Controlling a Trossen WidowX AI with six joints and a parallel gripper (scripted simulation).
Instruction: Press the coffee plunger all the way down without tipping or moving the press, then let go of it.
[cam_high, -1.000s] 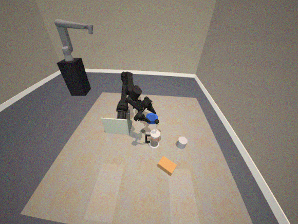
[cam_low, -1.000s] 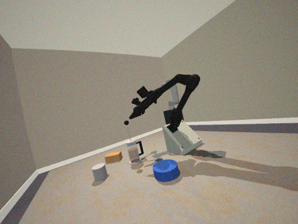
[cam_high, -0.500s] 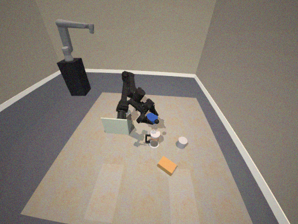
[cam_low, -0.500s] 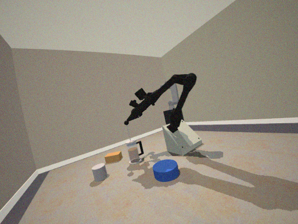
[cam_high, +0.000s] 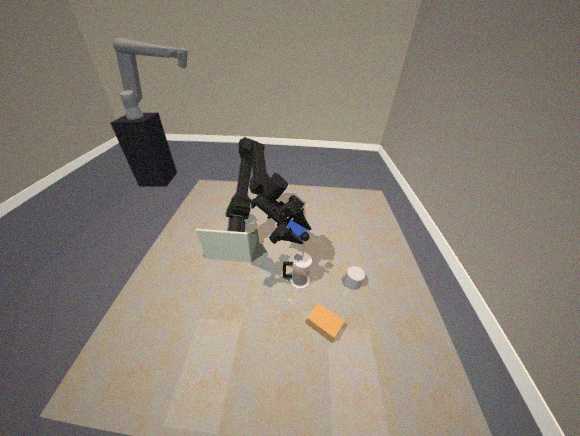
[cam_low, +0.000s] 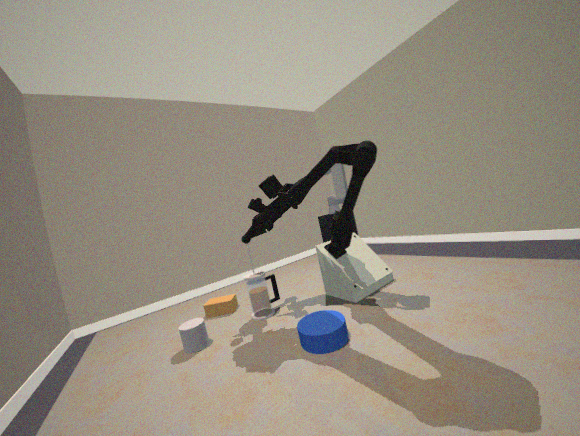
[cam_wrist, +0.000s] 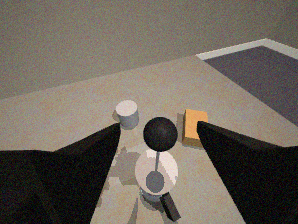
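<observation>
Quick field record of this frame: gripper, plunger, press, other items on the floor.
gripper: open, fingers either side of the plunger knob, gaps visible on both sides
plunger knob: black ball, raised on its rod above the lid, not pressed yet
coffee press: upright, clear glass, black handle
white cylinder: upright, apart from press
orange block: lying flat near the press
blue disc: flat, in front of the arm base

Beige mottled tabletop (cam_low: 450, 320), pale wedge-shaped arm base (cam_low: 356, 272) at its back, glass coffee press (cam_low: 261, 296) upright near the middle, orange block (cam_low: 220, 305) just beyond it, white cylinder (cam_low: 193, 335) off to one side, blue round puck (cam_low: 323, 331) nearer the exterior view
</observation>
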